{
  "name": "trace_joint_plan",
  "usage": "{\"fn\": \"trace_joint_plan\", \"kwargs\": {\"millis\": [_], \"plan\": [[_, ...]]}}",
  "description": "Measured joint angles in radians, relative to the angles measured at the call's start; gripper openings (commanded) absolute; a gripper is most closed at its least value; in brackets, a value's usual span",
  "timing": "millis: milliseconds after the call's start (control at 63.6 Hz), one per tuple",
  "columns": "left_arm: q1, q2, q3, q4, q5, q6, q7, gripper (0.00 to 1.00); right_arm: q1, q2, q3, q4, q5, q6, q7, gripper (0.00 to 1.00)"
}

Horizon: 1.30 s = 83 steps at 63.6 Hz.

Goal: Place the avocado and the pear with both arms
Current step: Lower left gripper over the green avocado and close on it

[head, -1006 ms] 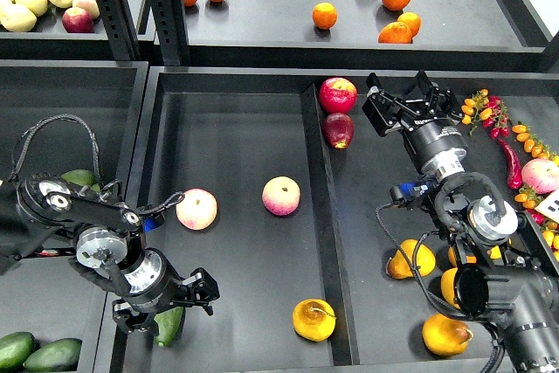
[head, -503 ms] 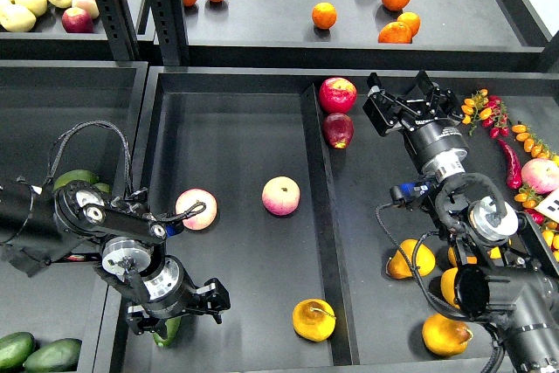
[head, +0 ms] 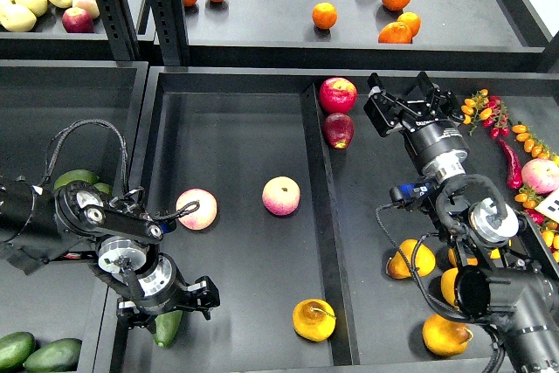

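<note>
The left end effector point(head: 166, 312) sits low at the front-left corner of the middle tray point(head: 236, 128), open over the avocado point(head: 167, 327), whose dark green tip pokes out below the fingers. The pear point(head: 314, 320) lies near that tray's front-right corner. The right end effector point(head: 400, 100) hovers spread beyond the tray's right wall, just beside two red apples point(head: 337, 111).

The left claw point(head: 166, 310) sits low over the avocado point(head: 167, 328), whose dark green end pokes out just beneath it. To its right lies the pear point(head: 314, 320), stem up, with two peaches point(head: 196, 209) farther up. The right claw point(head: 403, 103) hovers open just right of two red apples point(head: 337, 94).
</note>
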Motion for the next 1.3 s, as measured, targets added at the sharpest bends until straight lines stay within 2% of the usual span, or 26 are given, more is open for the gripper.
{"fn": "trace_joint_plan", "kwargs": {"millis": [801,1037,1304], "plan": [[0.028,-0.047,0.046,0.098,-0.004,-0.011,0.000,0.99,-0.031,0.000,0.000,0.039,0.021,-0.002,-0.004,0.99],[0.057,-0.074,0.047,0.164,0.002,-0.055,0.000,0.99,-0.033,0.000,-0.001,0.044,0.022,-0.005,-0.005,0.99],[0.078,-0.099,0.045,0.201,0.003,-0.066,0.000,0.99,-0.040,0.000,-0.003,0.051,0.023,-0.008,-0.005,0.99]]}}
